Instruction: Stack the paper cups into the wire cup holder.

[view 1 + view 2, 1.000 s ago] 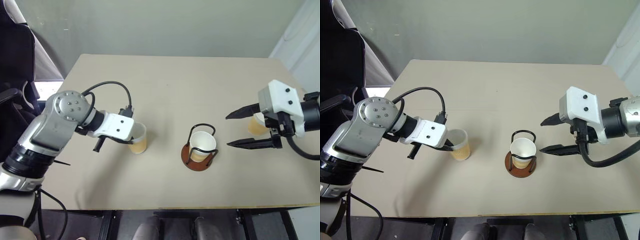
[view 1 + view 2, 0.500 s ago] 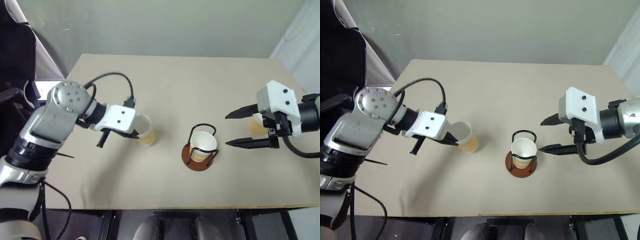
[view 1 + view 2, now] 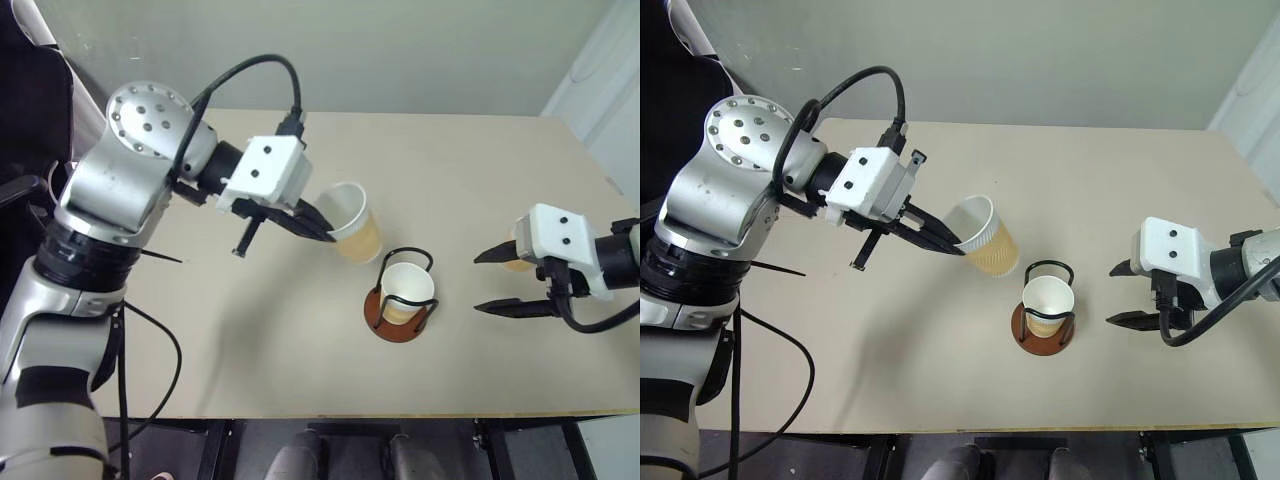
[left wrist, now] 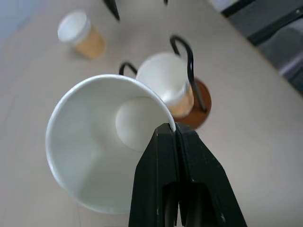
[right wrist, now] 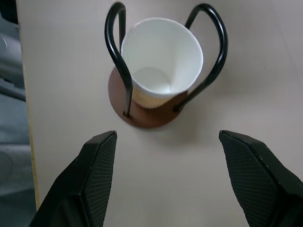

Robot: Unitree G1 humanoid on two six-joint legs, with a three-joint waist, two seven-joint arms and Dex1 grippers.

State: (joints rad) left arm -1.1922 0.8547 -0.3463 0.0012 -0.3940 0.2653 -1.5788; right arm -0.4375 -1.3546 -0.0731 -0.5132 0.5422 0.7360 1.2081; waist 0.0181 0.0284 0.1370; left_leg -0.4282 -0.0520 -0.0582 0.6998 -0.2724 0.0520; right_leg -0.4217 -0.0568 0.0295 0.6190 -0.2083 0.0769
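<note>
My left hand [image 3: 958, 246] is clamped shut on the rim of a paper cup [image 3: 983, 236], one finger inside the white wall and one outside. I see the cup lifted clear of the bench [image 3: 440, 160], tilted with its mouth turned back toward the arm, hanging just beside the wire cup holder [image 3: 398, 295] on its left and a little beyond it. In the left wrist view the fingers [image 4: 182, 179] pinch the rim edge, and the cup's white bottom is visible.

The holder stands near the middle of the bench with a second paper cup [image 5: 161, 61] seated upright between its black wire loops on the reddish-brown base.

My right hand [image 3: 505, 282] hovers to the right of the holder, fingers spread wide and holding nothing, pointing toward it. A third paper cup [image 4: 81, 34] stands upright on the bench just behind that hand.
</note>
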